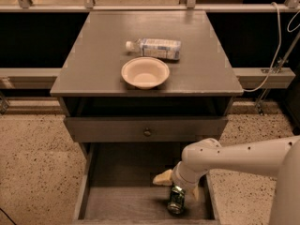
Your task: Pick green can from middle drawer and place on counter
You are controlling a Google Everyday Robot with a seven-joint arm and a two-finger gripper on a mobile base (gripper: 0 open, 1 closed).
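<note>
The green can (176,199) lies on its side on the floor of the open middle drawer (117,205), near its front right. My gripper (179,187) reaches down into the drawer from the right, just over the can. Its pale fingers (163,178) are spread, one on each side of the can and wider than it. The wrist hides part of the can. The counter (93,64) is the cabinet's top slab above.
A cream bowl (145,72) and a clear plastic bottle (155,48) lying on its side are on the counter. The upper drawer with a round knob (147,131) is closed above the open one. Speckled floor lies on both sides. A cable hangs at the right.
</note>
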